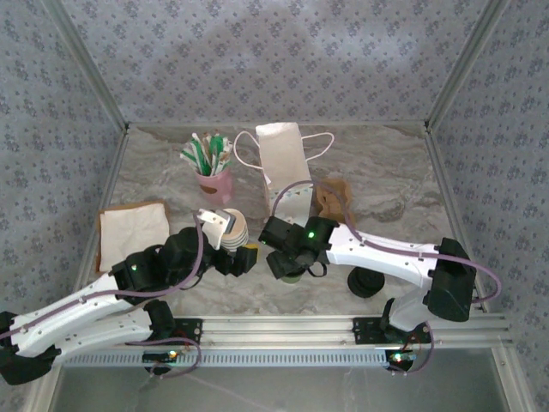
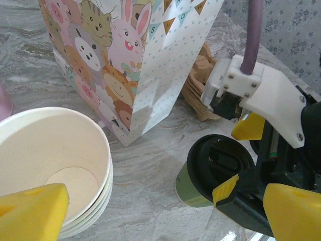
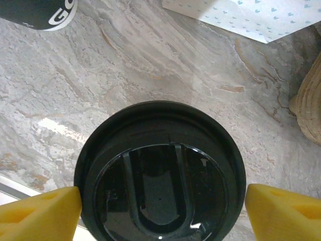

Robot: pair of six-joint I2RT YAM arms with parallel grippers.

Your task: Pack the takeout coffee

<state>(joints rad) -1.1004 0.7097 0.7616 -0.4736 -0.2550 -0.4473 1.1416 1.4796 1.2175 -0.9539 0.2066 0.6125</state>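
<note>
The takeout coffee (image 2: 218,163) stands upright on the bench (image 1: 386,172), near the front middle. Its black lid is on and part of its olive side shows. In the right wrist view the right jaws sit either side of the lid, at 9 and 3 o'clock; whether they press on it I cannot tell. From above, the cup is almost wholly hidden under that wrist.

At about 10 o'clock from the coffee stands a stack of lidless cups (image 2: 55,165), the top one empty with a cream inside. The left jaws are spread wide and hold nothing; one yellow finger (image 2: 32,211) overlaps the stack's rim in the left wrist view.

At 12 o'clock a gift bag (image 2: 130,60) printed with cartoon animals stands upright, its inside hidden. Farther back, at 11 o'clock, a pink cup (image 1: 214,182) holds green and white sticks. A stack of black lids (image 1: 364,281) lies at 3 o'clock.

A brown fibre piece (image 1: 333,199) beside the bag is too little seen to identify. A dark thing with white lettering (image 3: 37,12) is cut off at the corner.
</note>
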